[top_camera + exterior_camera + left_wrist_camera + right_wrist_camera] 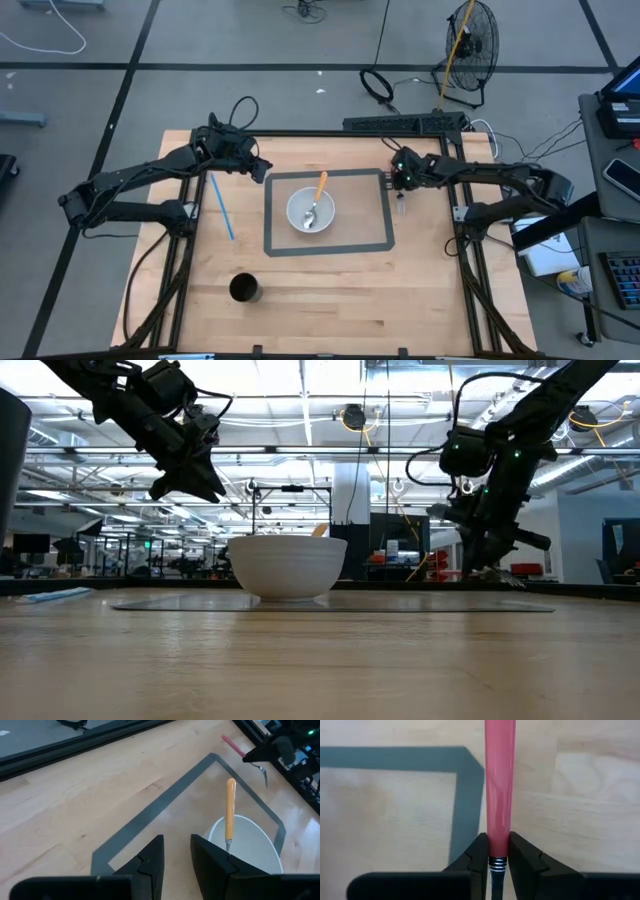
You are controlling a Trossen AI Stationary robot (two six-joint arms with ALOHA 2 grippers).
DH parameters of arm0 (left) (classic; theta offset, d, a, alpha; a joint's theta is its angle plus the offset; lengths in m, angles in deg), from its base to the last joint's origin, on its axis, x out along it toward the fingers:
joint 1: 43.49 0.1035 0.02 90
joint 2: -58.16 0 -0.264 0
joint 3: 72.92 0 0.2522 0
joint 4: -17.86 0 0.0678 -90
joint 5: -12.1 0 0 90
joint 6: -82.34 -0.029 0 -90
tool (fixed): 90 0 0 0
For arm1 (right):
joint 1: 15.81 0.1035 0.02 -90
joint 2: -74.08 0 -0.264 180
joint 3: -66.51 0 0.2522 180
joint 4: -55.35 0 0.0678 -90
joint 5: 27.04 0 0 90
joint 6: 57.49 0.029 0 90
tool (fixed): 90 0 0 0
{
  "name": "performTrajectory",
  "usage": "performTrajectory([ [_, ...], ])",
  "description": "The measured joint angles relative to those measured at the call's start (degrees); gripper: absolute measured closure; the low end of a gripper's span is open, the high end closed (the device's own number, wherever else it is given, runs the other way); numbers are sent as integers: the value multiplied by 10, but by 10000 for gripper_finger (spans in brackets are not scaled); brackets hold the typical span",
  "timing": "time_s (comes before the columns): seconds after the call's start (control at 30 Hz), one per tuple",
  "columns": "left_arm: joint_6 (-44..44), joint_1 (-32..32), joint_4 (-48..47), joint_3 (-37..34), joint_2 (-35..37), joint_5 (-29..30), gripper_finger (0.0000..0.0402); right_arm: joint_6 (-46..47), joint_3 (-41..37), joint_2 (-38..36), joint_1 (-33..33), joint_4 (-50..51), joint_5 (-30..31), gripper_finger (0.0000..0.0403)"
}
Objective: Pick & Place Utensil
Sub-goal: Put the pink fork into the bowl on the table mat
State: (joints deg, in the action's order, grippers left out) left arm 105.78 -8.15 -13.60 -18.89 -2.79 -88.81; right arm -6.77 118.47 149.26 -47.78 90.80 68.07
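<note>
- While the scene is read from the left side in the high view, a thin blue straw [221, 205] lies flat on the light wooden table [330, 300], just beside the left arm
- Near the front edge of the table stands a small black round cup [245, 289], well apart from everything else
- The left gripper [262, 170] hangs over the table near the back left corner of the mat, above the surface; in the left wrist view its two dark fingers [150, 862] stand only a narrow gap apart and nothing is between them
- A rectangular mat with a dark grey border [375, 243] lies in the middle of the table, and a white round bowl [311, 211] stands on it
- Inside the bowl rests a metal spoon with an orange handle [319, 190]; its handle leans over the back rim, and the left wrist view shows it too [230, 807]
- The right gripper [402, 185] is over the back right corner of the mat, just at its border
- It is closed on a metal fork with a pink handle [499, 790]; the fingers [479, 852] press the handle from both sides where it meets the metal part
- From the left wrist view the tines of the fork [263, 772] point downward, off the table
</note>
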Motion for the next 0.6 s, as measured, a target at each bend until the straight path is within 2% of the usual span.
performTrajectory([
  [0.23, -1, 0, 1, 0, 0, 5, 302, -5, 0, -49, 0, -57, -7, 359],
  [0.6, -3, 0, 11, 0, 0, 5, 302, -38, 1, -111, 1, -221, -25, 359],
])
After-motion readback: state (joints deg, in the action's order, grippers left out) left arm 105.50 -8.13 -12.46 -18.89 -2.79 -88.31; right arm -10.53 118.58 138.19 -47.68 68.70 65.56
